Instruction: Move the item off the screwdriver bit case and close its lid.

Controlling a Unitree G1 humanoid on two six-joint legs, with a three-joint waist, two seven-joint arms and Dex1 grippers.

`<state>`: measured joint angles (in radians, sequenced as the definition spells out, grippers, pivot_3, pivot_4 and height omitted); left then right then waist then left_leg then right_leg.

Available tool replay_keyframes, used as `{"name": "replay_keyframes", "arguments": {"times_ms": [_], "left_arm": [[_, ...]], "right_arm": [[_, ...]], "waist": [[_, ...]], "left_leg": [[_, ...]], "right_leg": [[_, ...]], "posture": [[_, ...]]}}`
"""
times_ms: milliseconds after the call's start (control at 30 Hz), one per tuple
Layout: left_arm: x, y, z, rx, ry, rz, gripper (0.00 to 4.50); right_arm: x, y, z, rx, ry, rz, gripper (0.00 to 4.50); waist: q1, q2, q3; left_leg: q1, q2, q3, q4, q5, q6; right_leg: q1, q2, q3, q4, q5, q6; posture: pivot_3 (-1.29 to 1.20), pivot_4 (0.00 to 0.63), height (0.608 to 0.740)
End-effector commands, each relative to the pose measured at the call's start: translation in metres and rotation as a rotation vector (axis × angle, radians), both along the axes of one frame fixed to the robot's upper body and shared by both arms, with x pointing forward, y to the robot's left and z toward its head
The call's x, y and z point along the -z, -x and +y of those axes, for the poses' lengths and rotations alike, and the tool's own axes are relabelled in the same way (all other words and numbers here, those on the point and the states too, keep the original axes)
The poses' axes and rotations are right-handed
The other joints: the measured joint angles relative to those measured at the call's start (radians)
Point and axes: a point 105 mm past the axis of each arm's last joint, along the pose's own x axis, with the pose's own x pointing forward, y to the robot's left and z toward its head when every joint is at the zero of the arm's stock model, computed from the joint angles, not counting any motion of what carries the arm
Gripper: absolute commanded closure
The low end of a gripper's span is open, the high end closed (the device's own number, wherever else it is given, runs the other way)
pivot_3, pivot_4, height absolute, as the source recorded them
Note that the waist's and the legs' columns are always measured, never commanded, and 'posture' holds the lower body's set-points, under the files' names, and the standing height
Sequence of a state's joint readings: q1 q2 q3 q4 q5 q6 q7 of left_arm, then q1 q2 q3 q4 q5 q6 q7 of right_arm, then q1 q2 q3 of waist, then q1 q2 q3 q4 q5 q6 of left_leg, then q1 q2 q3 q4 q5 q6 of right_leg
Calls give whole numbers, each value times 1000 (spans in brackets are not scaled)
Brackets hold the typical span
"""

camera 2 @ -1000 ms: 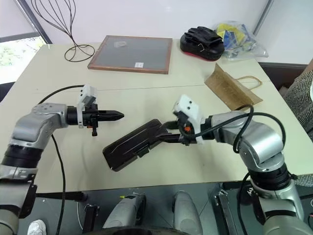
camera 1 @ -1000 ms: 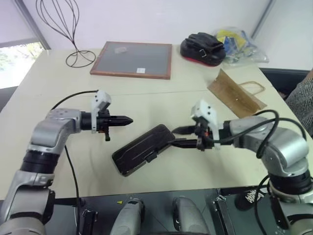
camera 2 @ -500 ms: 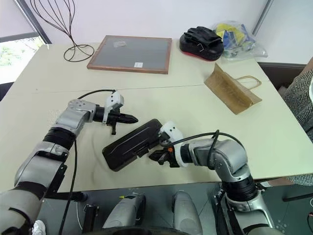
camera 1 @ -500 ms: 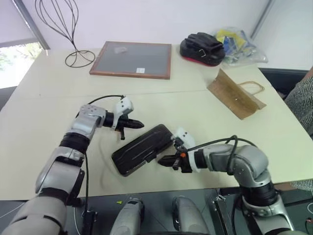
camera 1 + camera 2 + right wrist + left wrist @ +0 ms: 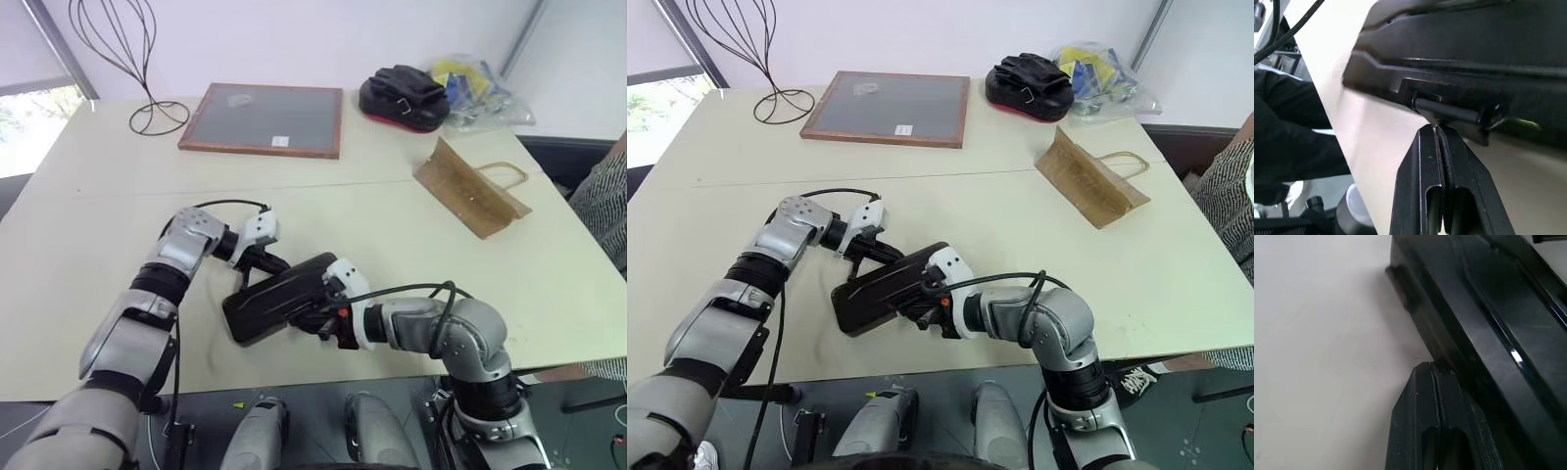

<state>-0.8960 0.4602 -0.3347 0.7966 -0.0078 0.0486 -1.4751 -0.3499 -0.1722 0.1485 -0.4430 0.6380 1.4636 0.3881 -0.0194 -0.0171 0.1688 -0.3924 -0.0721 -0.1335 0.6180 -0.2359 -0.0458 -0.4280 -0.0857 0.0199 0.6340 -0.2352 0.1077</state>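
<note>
Case: your screwdriver bit case (image 5: 279, 300) lies flat near the table's (image 5: 88, 225) near edge, its long axis running diagonally from near-left to far-right, with the lid (image 5: 884, 282) down on top.
Item: the kraft paper bag (image 5: 470, 188) is already off the case, well apart, toward the table's far right corner.
Left claw: your left gripper (image 5: 1434, 382) has its fingers pressed together, empty, tip against the case's far long edge.
Right claw: your right gripper (image 5: 1439, 133) is pinched together on nothing, tip just below the small black latch (image 5: 1452, 111) on the near long edge.
Key relation: the case sits between your two claws; the right one is nearer the latch, so press there.
</note>
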Motion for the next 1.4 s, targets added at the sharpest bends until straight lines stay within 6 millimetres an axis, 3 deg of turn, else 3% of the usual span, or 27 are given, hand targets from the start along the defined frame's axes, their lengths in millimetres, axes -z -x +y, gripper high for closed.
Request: {"name": "replay_keyframes", "arguments": {"times_ms": [33, 400, 633, 800, 1000, 1100, 1400], "left_arm": [[0, 2, -12, 78, -28, -7, 4500], [20, 17, -10, 189, -110, 19, 4500], [37, 31, -1, 236, -164, 36, 4500], [42, 31, -4, 220, -157, 19, 4500], [25, 12, -12, 133, -84, -54, 4500], [10, -1, -12, 64, -33, -111, 4500], [-50, -36, 17, -240, 159, -291, 4500]], "right_arm": [[-6, -4, 4, 34, -12, -51, 4447], [-1, -18, 3, 127, 98, -213, 4447], [-10, -34, 1, 143, 182, -426, 4447], [-14, -34, 2, 110, 185, -462, 4447], [-20, -23, 2, 25, 116, -381, 4447], [-24, -13, -8, -54, 91, -326, 4447], [-47, 4, -50, -183, 91, -324, 4447]], "waist": [[2, 0, 0], [-6, 0, 0], [-28, 0, -1], [-27, 0, -2], [-20, 0, -2], [-8, 0, -2], [-2, -1, 0]], "left_leg": [[0, 0, 0, 0, 0, 0], [0, 0, 0, 3, -1, 1], [2, 1, -2, 3, -1, 1], [2, 2, -2, 4, -1, 1], [2, 1, -3, 6, -1, 1], [1, 1, -3, 10, -1, 2], [0, 1, -3, 11, -3, 6]], "right_leg": [[0, 0, 0, 0, 0, 0], [1, 1, 0, 1, 0, 0], [2, 3, 0, 2, 0, 0], [2, 4, 0, 3, 0, 0], [4, 4, 0, 3, 0, 0], [6, 3, 0, 2, 0, 1], [5, 4, 0, 1, 1, 2]], "posture": [[0, 150, 734], [0, 150, 734], [0, 150, 734], [0, 150, 734], [0, 150, 734], [0, 150, 734], [0, 150, 734]]}}
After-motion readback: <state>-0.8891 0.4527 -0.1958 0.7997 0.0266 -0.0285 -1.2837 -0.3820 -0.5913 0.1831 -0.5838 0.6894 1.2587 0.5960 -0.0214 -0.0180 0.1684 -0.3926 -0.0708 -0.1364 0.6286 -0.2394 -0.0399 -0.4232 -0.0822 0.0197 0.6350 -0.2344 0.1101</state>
